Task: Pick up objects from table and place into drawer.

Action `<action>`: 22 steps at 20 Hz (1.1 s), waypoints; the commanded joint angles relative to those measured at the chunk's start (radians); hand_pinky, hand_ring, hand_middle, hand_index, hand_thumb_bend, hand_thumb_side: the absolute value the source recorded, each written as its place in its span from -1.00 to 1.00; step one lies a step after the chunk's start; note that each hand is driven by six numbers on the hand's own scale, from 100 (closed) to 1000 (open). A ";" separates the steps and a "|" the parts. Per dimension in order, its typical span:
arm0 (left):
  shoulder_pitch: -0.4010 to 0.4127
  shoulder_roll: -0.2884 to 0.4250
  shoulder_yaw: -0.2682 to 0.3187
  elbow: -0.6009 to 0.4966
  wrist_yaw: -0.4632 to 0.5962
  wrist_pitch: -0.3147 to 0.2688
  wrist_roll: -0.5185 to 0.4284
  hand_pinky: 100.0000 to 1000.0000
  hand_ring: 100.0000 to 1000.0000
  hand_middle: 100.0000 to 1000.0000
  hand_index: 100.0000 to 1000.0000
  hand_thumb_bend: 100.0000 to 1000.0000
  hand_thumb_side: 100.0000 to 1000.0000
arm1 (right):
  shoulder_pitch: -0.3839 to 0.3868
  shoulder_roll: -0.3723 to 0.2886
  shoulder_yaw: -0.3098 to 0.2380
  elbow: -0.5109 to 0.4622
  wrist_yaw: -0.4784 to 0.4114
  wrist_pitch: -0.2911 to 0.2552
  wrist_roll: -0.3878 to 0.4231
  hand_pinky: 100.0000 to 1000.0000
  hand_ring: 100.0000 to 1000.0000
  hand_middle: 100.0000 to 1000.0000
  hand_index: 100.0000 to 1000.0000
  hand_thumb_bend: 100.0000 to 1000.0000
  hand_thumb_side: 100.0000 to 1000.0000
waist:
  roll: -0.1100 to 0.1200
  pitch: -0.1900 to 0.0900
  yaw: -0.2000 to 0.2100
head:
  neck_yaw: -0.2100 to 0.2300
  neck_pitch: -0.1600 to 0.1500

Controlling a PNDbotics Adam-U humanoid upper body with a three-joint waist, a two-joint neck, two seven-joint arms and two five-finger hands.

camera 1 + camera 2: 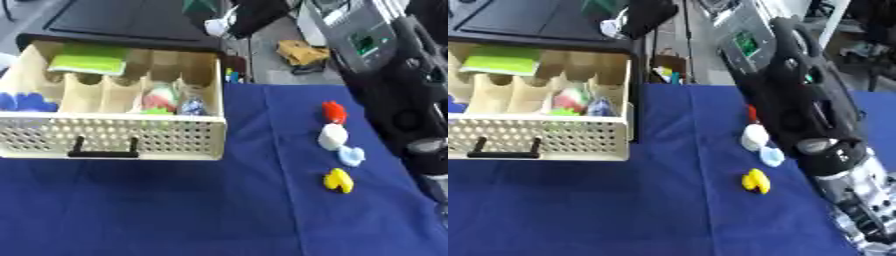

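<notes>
Nearest, the right arm (824,145) is seen, but its fingers can't be made out, state can't be told. Yellow toy (339,180) looks light, hard, probably slick; best pinched across its sides.

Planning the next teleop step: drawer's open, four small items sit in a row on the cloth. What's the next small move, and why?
Probably bring anything the right gripper may hold over the open drawer, then go for the yellow piece, the nearest of the row. It lies free on the blue cloth, apart from the light blue piece. The drawer already stands open. The hand itself is not clearly visible, so check it first.
</notes>
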 commanded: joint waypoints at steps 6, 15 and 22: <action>-0.017 0.003 -0.002 -0.013 0.006 0.002 -0.007 -0.33 0.08 0.18 0.58 -0.70 0.85 | -0.021 0.035 0.011 0.048 0.045 -0.036 0.006 0.28 0.27 -0.53 -0.15 -0.56 -0.19 | 0.005 -0.012 0.007 | -0.008 -0.015; -0.018 0.000 -0.003 -0.013 0.006 0.002 -0.009 -0.34 0.08 0.18 0.58 -0.70 0.85 | -0.022 0.044 0.008 0.049 0.035 -0.051 0.037 0.45 0.42 -0.29 0.28 -0.32 -0.11 | 0.006 -0.009 0.010 | -0.010 -0.013; -0.017 0.000 -0.003 -0.013 0.006 0.002 -0.010 -0.34 0.08 0.18 0.58 -0.70 0.85 | -0.022 0.039 0.004 0.041 0.031 -0.050 0.048 0.52 0.49 -0.18 0.47 -0.21 -0.12 | 0.008 -0.009 0.006 | -0.007 -0.012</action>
